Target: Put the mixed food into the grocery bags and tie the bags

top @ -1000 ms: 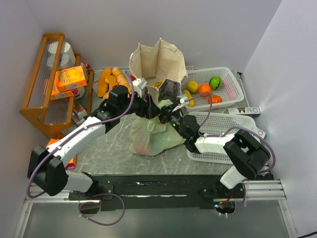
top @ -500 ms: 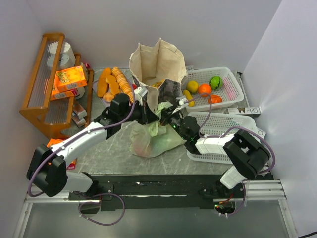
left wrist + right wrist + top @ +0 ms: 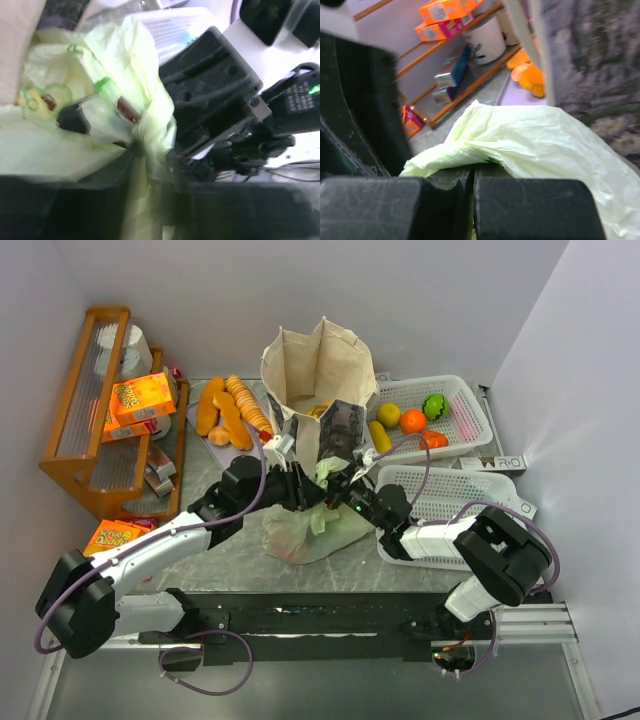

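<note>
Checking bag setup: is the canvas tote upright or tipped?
Upright: the canvas tote stands with its mouth gaping open toward the overhead camera.

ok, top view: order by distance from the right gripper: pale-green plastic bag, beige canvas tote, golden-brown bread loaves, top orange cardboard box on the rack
1. pale-green plastic bag, pinched in the right gripper.
2. beige canvas tote, just behind.
3. golden-brown bread loaves, back left.
4. top orange cardboard box, far left on the wooden rack.
</note>
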